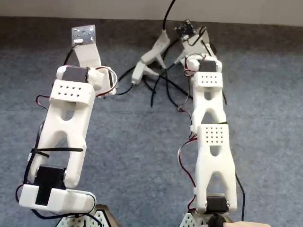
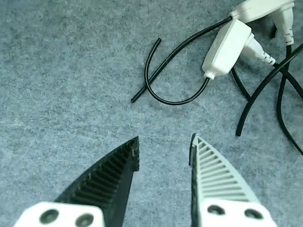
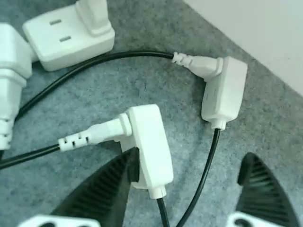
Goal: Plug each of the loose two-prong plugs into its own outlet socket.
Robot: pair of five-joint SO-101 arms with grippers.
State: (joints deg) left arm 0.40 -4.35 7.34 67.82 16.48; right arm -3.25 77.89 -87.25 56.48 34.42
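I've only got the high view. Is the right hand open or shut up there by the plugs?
Observer: Open. The right hand is spread wide in its wrist view.
Operator: Anything inside it?
Observer: A white plug lies on the carpet inside its opening, not gripped.
Operator: And the left hand?
Observer: The left hand is open too, with nothing in it.
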